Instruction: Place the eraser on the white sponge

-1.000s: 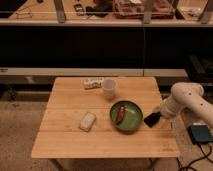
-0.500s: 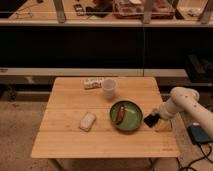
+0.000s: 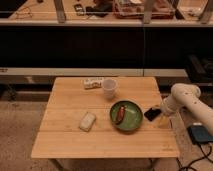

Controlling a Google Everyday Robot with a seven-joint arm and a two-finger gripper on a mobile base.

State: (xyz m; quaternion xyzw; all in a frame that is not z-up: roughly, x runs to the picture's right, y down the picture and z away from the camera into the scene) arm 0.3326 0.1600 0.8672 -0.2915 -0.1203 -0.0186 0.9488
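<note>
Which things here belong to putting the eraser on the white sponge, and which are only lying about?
For the job:
- eraser, near the right edge of the table
- white sponge
- gripper, right beside the eraser

Lying about:
- green bowl with a reddish-brown item in it
- white cup
- patterned box

arm [image 3: 189, 98] bent, gripper [image 3: 159, 113] low at table [image 3: 100, 137] edge

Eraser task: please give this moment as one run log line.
gripper: at right edge of table, by eraser | white sponge: bare, left of green bowl | eraser on sponge: not yet
</note>
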